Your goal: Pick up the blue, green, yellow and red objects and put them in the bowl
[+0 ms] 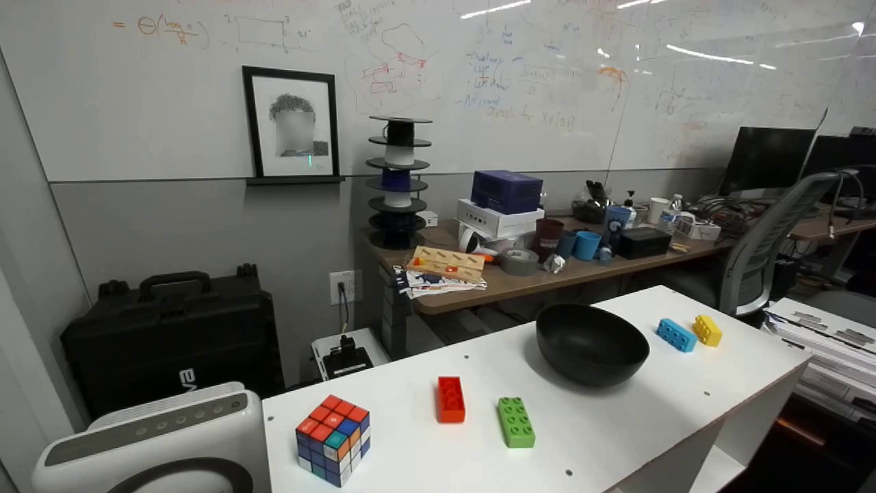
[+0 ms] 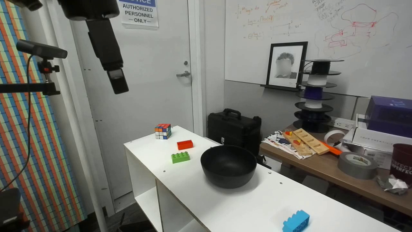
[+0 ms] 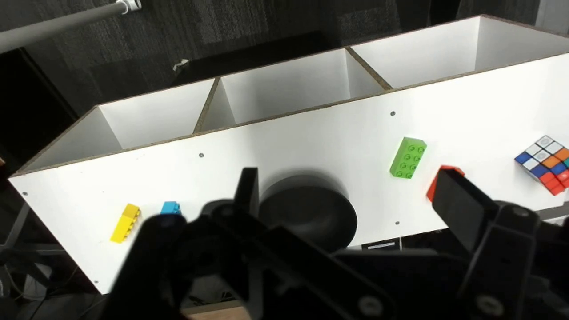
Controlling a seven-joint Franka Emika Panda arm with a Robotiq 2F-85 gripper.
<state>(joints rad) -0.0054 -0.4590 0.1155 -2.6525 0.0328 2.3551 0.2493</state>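
In an exterior view I mark, from its centre: cube (image 1: 333,438), seven o'clock; case (image 1: 171,335), eight; portrait (image 1: 294,123), ten; spools (image 1: 398,181), eleven; chair (image 1: 766,239), three.

there's the sign (image 2: 140,14) on the door (image 2: 148,106): "notice, authorized personnel only"! across to the dark red cup (image 2: 401,164), "perfect" over a cut-off "imperfec"; "your creativ…" running along the white box (image 2: 381,139); and up on the whiteboard (image 1: 452,123), an orange theta, "log", then faint "graph for".

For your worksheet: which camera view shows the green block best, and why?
The wrist view: there the green block looks largest, with nothing covering it and its top facing the camera. Both exterior views also show it whole, but smaller.
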